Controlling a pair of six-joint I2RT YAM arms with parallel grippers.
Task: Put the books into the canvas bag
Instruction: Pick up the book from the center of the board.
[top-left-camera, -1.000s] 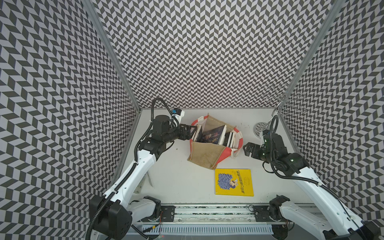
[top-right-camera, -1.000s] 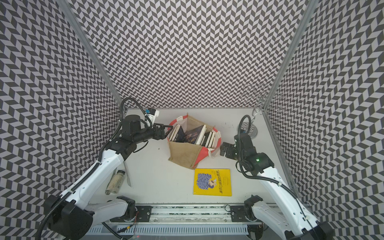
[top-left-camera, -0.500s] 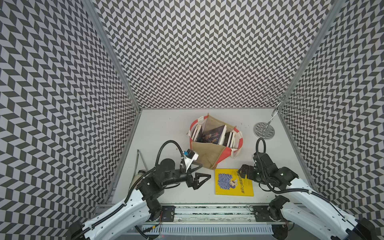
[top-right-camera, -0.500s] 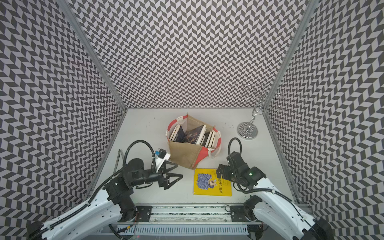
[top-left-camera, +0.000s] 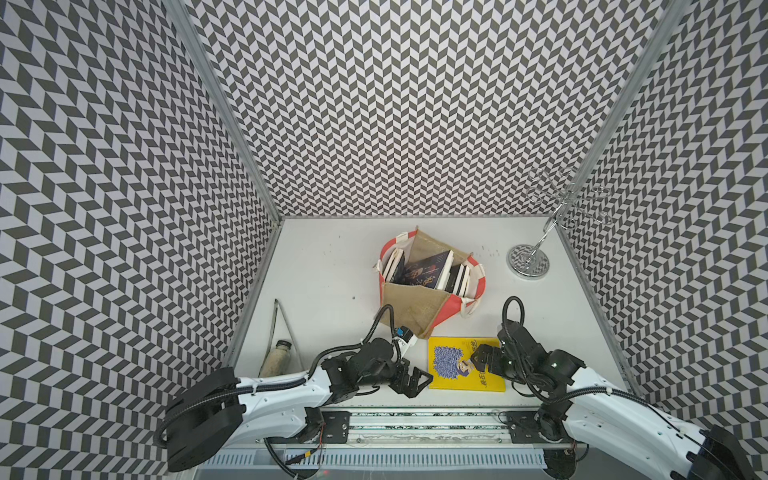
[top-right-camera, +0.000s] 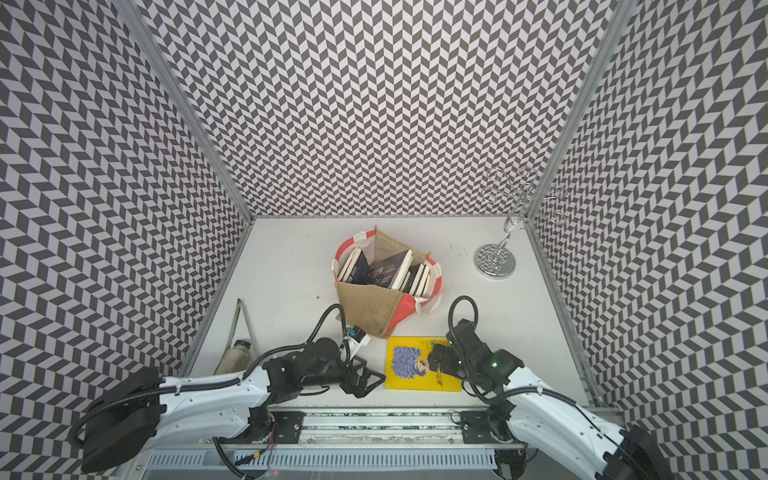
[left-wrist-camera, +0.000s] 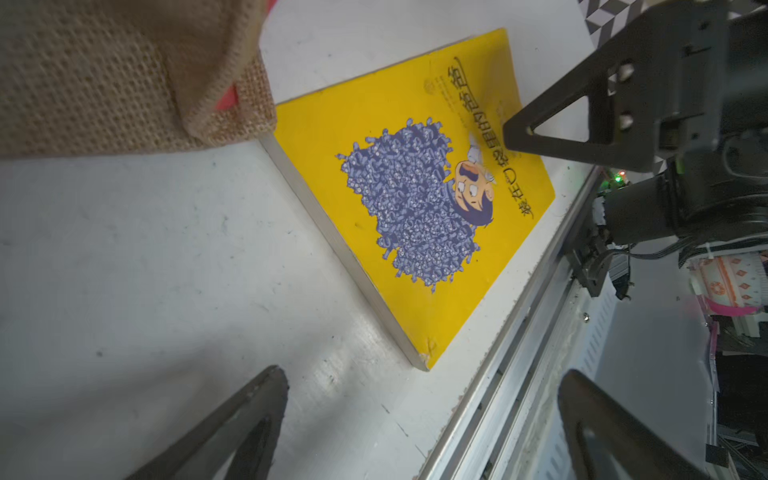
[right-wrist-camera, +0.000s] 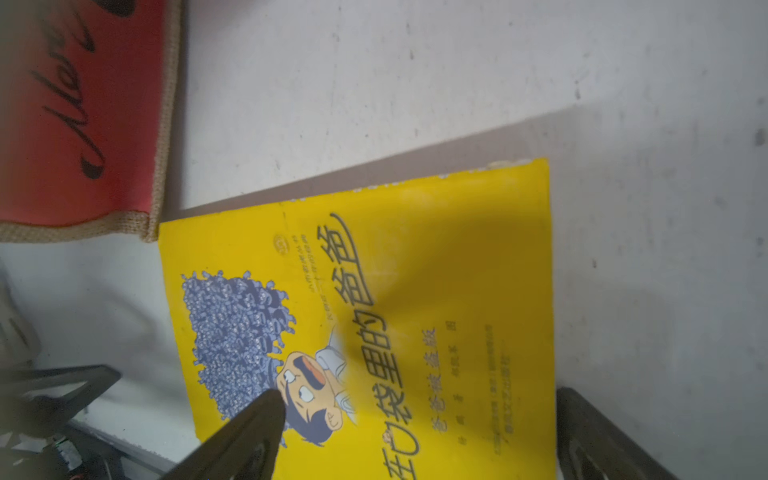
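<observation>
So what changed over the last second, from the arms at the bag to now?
Both arms swung from the red and tan jute bag to the table's front. Left gripper sits open beside the flat yellow paperback; right gripper open over it. Nothing gripped. Bag, its books and the paperback stayed put.

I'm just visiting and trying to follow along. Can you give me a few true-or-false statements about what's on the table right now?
1. The yellow book lies flat on the table, outside the canvas bag. True.
2. The bag is empty. False: several books stand inside it.
3. The left gripper holds the yellow book. False: it is open beside the book, holding nothing.
4. The right gripper is open over the yellow book. True.
5. A bottle lies near the table's left edge. True.
</observation>
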